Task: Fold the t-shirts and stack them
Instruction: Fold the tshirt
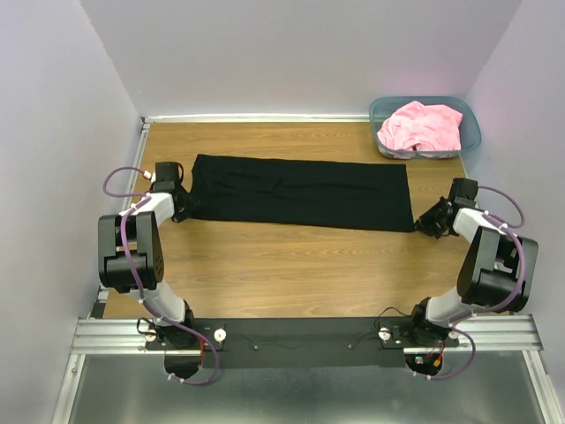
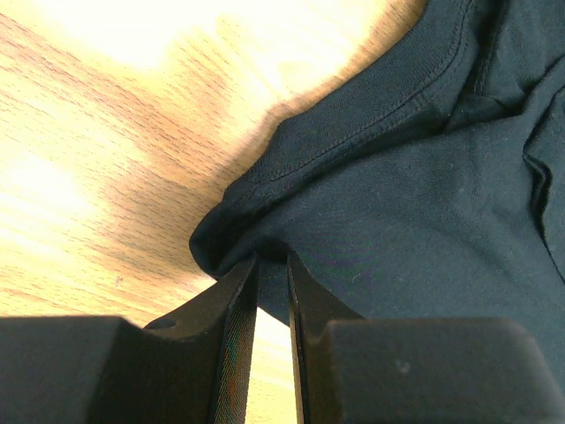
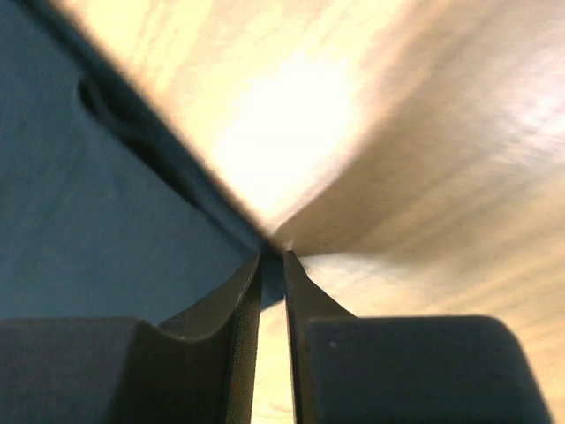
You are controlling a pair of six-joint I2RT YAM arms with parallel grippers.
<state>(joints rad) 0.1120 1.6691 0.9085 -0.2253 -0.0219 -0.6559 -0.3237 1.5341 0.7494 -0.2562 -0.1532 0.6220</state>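
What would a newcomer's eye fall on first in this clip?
A black t-shirt lies as a long folded band across the wooden table, with the left gripper pinching its left end and the right gripper pinching its right corner. At the table's far right corner, a crumpled pink t-shirt sits in a teal bin.

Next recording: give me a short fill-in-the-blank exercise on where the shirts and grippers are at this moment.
1. The black t-shirt lies spread in a long strip on the wooden ____.
2. The pink t-shirt lies crumpled in the teal ____.
3. The left gripper and the right gripper each pinch one end of the ____ t-shirt.

Missing words: table; bin; black.
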